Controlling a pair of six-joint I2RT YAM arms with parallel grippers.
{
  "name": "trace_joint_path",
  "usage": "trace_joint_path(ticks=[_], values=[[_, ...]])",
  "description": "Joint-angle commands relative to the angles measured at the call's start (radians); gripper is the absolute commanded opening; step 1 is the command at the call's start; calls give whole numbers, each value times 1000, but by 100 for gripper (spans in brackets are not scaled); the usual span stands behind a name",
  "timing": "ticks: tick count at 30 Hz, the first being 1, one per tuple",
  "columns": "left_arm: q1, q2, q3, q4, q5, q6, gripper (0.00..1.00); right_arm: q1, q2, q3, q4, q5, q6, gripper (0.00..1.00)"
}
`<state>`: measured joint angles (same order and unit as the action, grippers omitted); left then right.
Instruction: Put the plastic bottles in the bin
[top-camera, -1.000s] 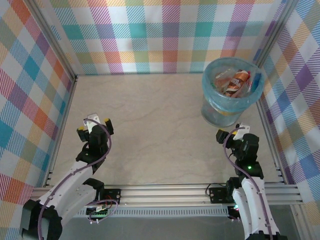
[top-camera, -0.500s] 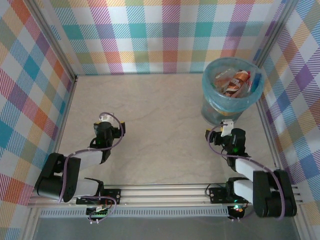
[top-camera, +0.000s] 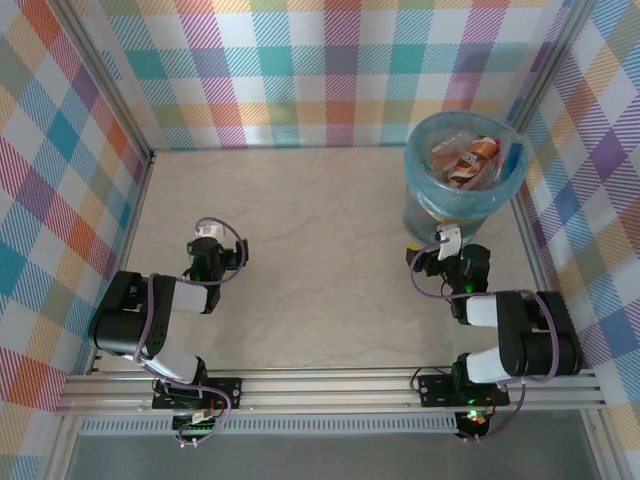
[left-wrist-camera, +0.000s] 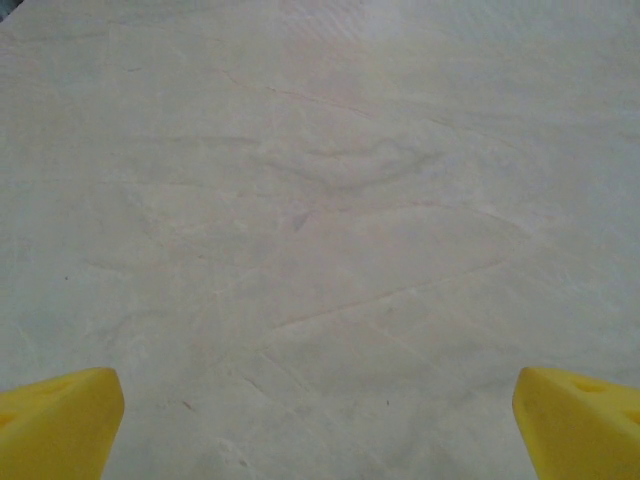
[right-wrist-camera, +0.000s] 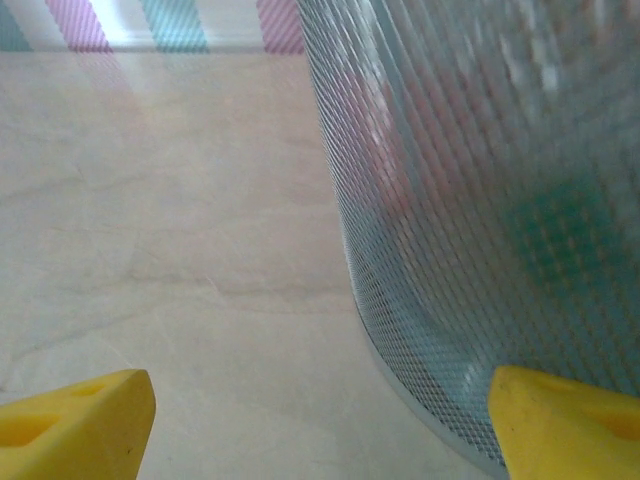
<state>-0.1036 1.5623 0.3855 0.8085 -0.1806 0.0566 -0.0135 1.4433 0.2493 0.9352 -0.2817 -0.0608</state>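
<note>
The pale, marbled table (top-camera: 300, 220) fills the middle of the top view. The bin (top-camera: 420, 215), lined in light blue, stands at upper right, and the plastic bottles (top-camera: 468, 160) are heaped inside it. Just below it, the right gripper (right-wrist-camera: 322, 420) faces the bin's mesh wall, jaws spread wide and empty. At centre-left, the left gripper (left-wrist-camera: 320, 430) is equally wide and empty over bare table.
</note>
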Motion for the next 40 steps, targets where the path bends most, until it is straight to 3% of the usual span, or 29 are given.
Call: trace_joint_path(ticks=[1,3,8,11,40], values=[[25,-2,30,4,27,-41,100,-26,54,36,93,-21,16,87],[25,0,31,3,30,-43,100,-26,101,40,153,-16,29,87],[27,1,33,3,32,-42,100,-28,83,89,28,90,65,91],[27,1,33,3,31,-43,100,-27,88,142,-74,194,108,99],[25,2,35,-1,30,-39,100,-17,90,145,-75,209,101,100]])
